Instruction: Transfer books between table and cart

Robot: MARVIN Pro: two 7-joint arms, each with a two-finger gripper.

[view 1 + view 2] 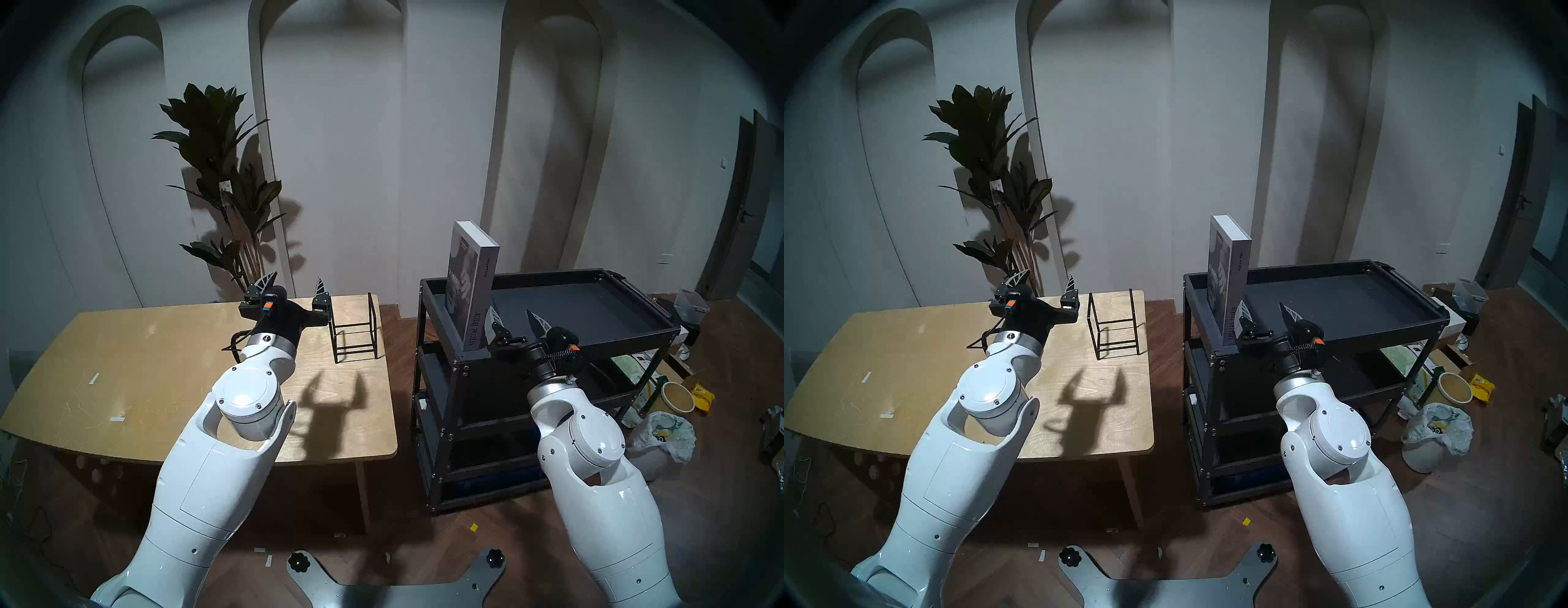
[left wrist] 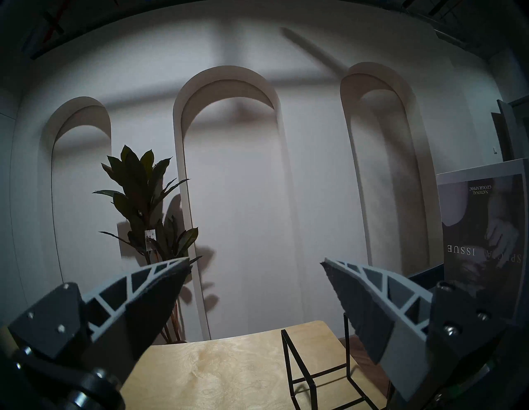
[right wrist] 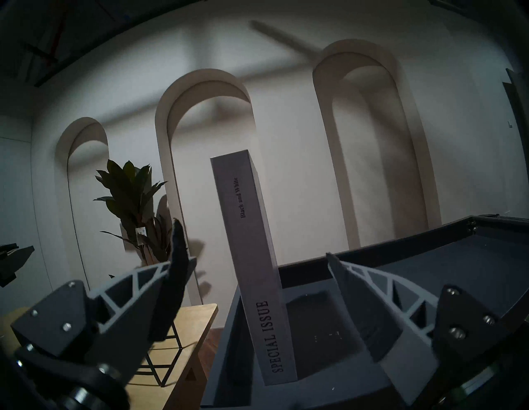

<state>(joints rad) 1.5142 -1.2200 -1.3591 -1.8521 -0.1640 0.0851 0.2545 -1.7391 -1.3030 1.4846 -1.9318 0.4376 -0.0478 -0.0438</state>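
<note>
Grey-white book (image 1: 471, 288) upright in black cart's (image 1: 594, 335) top tray — beside plywood table (image 1: 127, 361).

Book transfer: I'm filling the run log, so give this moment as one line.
book: upright on cart top tray | table: wire rack only | left gripper: open, empty | right gripper: open, empty

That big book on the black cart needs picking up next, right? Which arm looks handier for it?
Probably the right. Its open right gripper hangs at the cart just beside the upright book, spine facing it. The open left gripper is over the table, near the wire rack.
</note>
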